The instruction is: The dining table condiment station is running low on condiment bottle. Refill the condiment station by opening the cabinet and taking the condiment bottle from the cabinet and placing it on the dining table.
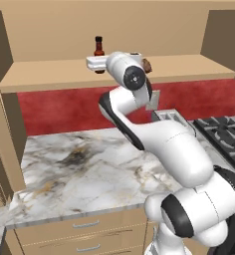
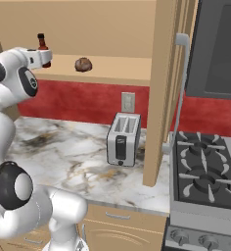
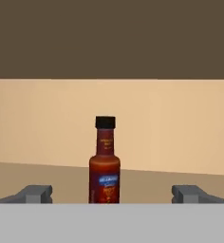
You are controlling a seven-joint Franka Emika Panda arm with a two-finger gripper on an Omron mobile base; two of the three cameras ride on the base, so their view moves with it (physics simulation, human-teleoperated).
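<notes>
The condiment bottle (image 3: 104, 163), slim and dark red with a black cap, stands upright on the shelf (image 1: 55, 72) of the open cabinet. My gripper (image 3: 112, 194) is open and level with the bottle's lower half, one fingertip (image 3: 35, 193) on each side and well apart from it. From the left base view the white hand of the gripper (image 1: 97, 64) covers the lower part of the condiment bottle (image 1: 98, 46). In the right base view the gripper (image 2: 44, 60) sits at the base of the condiment bottle (image 2: 41, 43). The dining table is out of view.
A brown round item (image 2: 83, 64) lies on the shelf right of the bottle. An open cabinet door (image 2: 164, 73) with a long silver handle (image 2: 181, 93) juts out over the marble counter (image 1: 79, 169). A toaster (image 2: 123, 139) and a stove (image 2: 205, 171) stand to the right.
</notes>
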